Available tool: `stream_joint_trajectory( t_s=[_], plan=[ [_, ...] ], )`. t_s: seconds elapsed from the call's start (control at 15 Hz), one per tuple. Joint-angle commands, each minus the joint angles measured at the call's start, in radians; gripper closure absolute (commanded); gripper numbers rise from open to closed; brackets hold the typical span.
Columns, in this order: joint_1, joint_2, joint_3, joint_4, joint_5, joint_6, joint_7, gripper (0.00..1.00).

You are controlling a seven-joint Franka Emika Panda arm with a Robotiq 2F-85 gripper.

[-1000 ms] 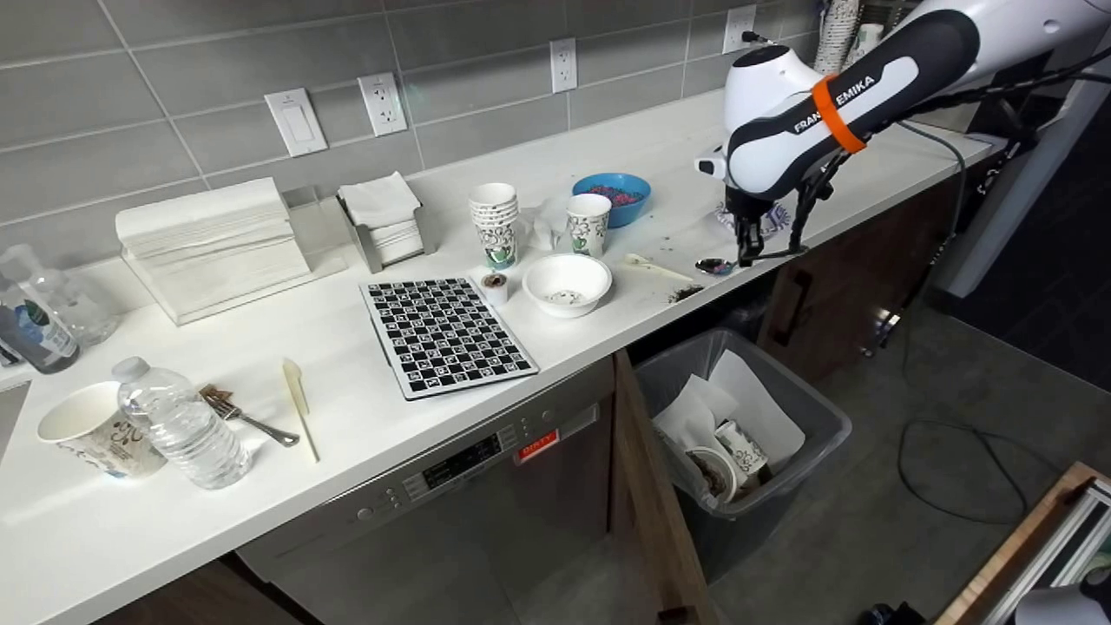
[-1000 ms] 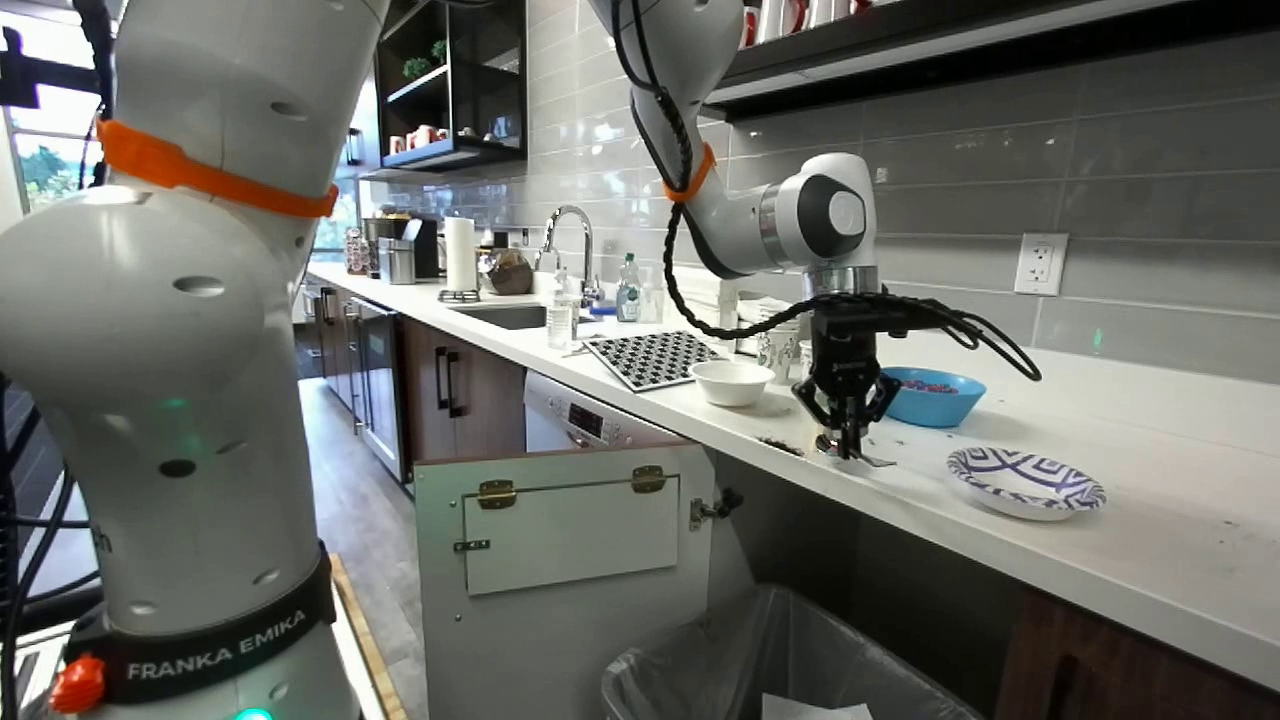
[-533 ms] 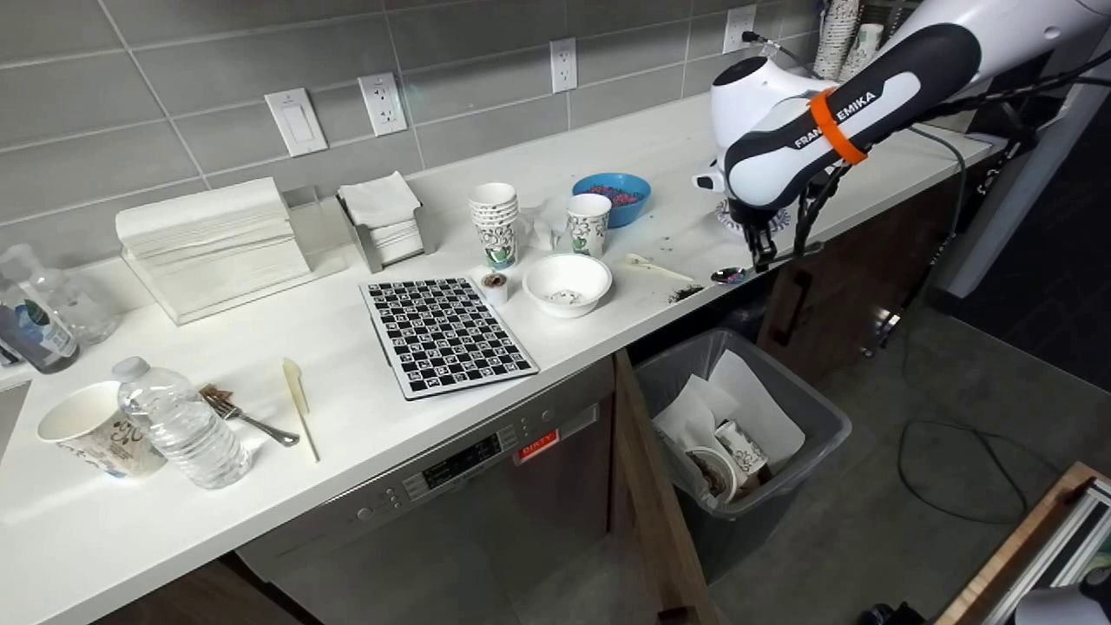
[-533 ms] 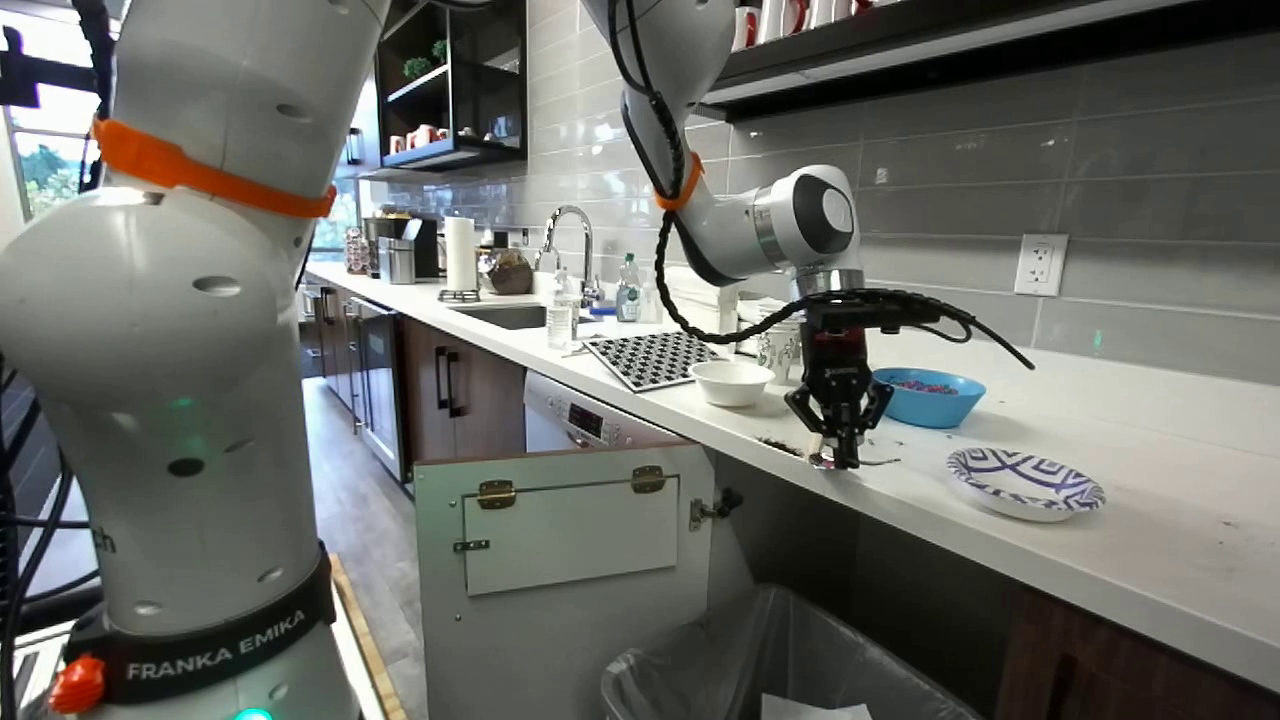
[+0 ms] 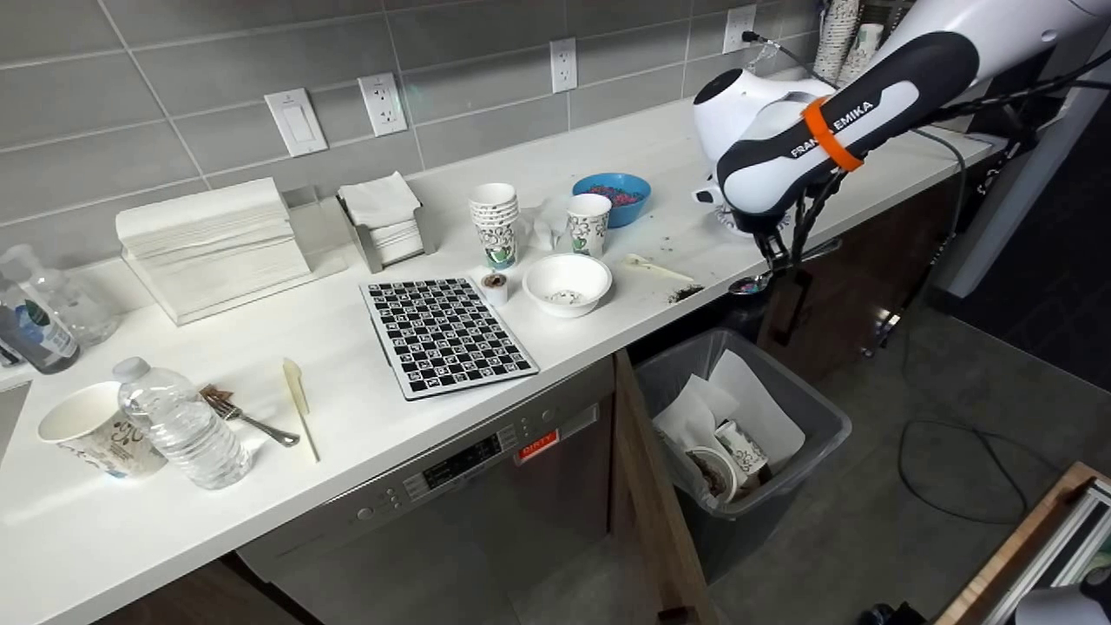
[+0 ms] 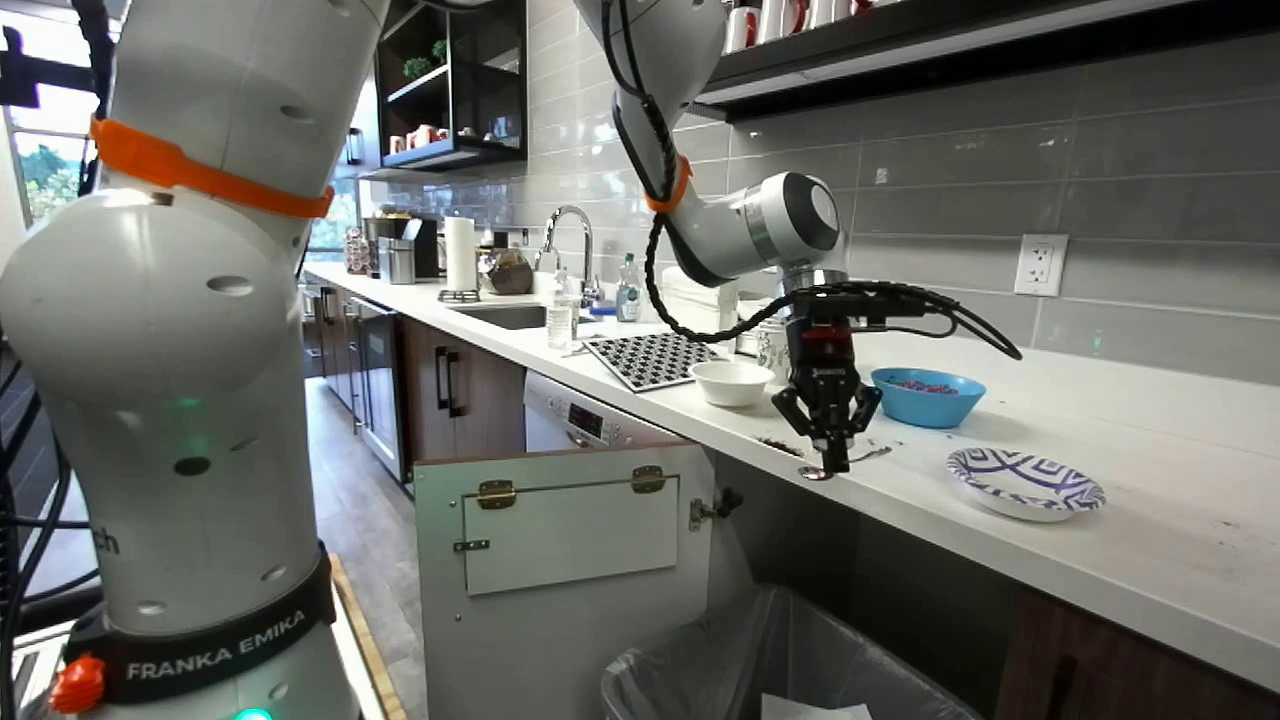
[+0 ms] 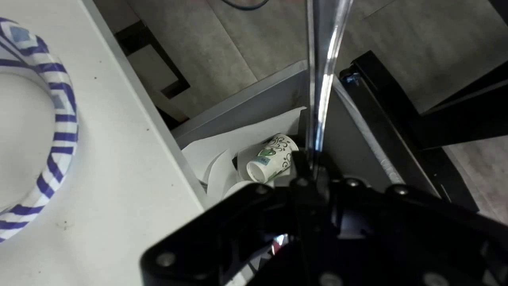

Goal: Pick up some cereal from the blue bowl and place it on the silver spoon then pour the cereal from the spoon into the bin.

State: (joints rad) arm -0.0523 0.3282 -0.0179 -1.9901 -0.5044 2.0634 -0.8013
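Observation:
My gripper (image 5: 775, 263) is shut on the handle of the silver spoon (image 7: 323, 75), and the shiny handle sticks out beyond the fingertips in the wrist view. The spoon's bowl end is hidden there. In an exterior view that spoon (image 5: 750, 286) shows pink and blue bits of cereal in its bowl, out past the counter's front edge. Below the gripper, in the wrist view, lies the bin (image 7: 254, 104) with white paper and a paper cup inside. The blue bowl (image 6: 926, 410) rests on the counter behind the gripper, with colourful cereal (image 5: 613, 194) in it.
A white bowl (image 5: 555, 271), a paper cup (image 5: 588, 233) and a wooden stick (image 5: 657, 266) lie on the counter beside the blue bowl. A purple-patterned bowl (image 6: 1030, 490) stands near the arm. The open cupboard door (image 6: 565, 620) projects beside the bin.
The gripper has carried the spoon outward, from above the counter to past its front edge. The spoon's handle has swung round a little. The blue bowl has not moved.

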Motion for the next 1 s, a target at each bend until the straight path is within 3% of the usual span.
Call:
stream_joint_trajectory(
  t_s=[0.0,0.93],
  plan=[
    [0.025,-0.010,-0.005,0.007,-0.038,-0.107,0.029,0.98],
    [0.038,0.019,0.023,0.070,-0.037,-0.414,-0.009,0.98]
  ],
)
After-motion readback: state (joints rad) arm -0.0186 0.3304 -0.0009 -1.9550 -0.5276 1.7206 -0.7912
